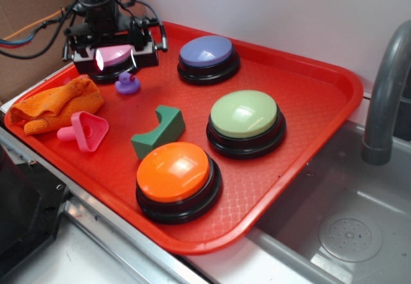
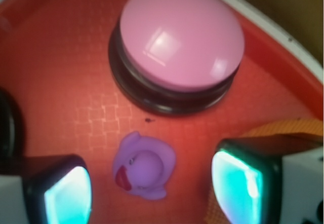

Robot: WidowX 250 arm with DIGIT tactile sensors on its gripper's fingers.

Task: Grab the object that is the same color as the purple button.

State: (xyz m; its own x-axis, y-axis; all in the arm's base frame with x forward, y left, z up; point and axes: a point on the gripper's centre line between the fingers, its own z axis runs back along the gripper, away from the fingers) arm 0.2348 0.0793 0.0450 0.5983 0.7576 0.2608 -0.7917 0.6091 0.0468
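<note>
Ext. view, all placed vs. the red tray (image 1: pixel 308 97). Far left on tray: crumpled orange cloth (image 1: pixel 54 104). Just right of cloth, toward front edge: pink peg toy (image 1: pixel 85 130), lying on its side. Back-left corner of tray: gripper (image 1: pixel 115 56) hung over pink button (image 1: pixel 114 58), mostly hiding it. Just in front of that button: tiny purple duck (image 1: pixel 127 83), upright on tray, apart from button base. Mid-tray: green block (image 1: pixel 158 132) w/ curved cutout. Back of tray, right of duck: purple button (image 1: pixel 208 58), periwinkle dome on black base. Front edge: orange button (image 1: pixel 177 180). Right of centre: pale green button (image 1: pixel 246 122). Off tray, far right: grey faucet (image 1: pixel 385 97) over sink (image 1: pixel 347 232).

Wrist view: fingers (image 2: pixel 66 193) spread wide, one each side of frame, glowing cyan. Duck (image 2: pixel 144 165) sat on tray floor between them, touching neither, red beak toward left finger. Pink button (image 2: pixel 182 44) beyond duck. Nothing gripped.
</note>
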